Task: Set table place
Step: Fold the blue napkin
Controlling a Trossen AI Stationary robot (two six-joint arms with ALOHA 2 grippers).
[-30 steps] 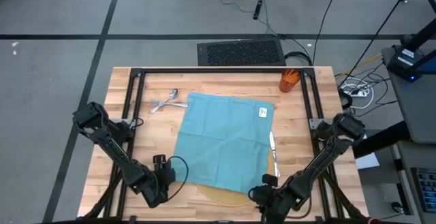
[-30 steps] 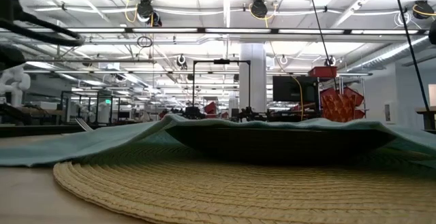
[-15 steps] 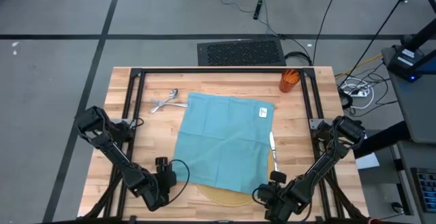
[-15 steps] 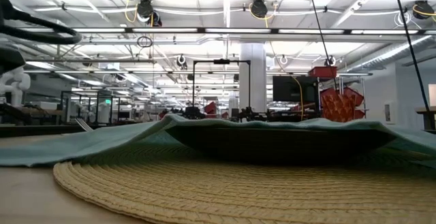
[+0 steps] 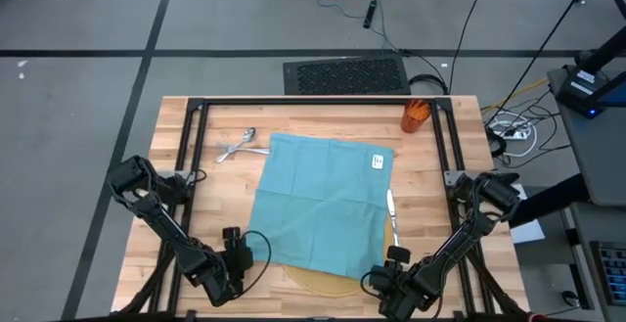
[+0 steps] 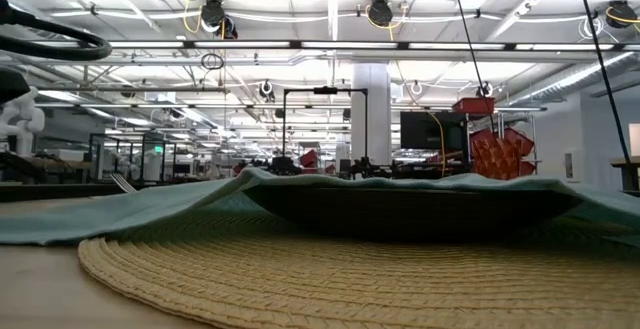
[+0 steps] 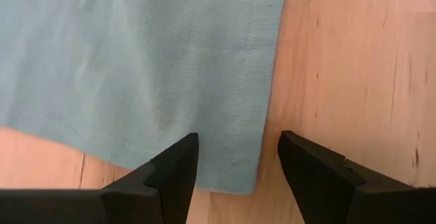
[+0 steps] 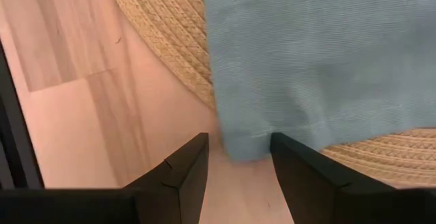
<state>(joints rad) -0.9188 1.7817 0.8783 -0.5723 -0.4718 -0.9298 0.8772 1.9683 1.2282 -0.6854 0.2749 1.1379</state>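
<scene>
Teal napkin point(image 5: 323, 200) spread over the mat point(image 6: 330, 279); left gripper point(image 7: 236, 157) and right gripper point(image 8: 238, 157) hover open-fingered above its near corners.

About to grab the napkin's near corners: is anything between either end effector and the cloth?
Nothing visible. The left end effector and right end effector each hang open over a near corner of the teal napkin, with only table and mat beneath.
</scene>
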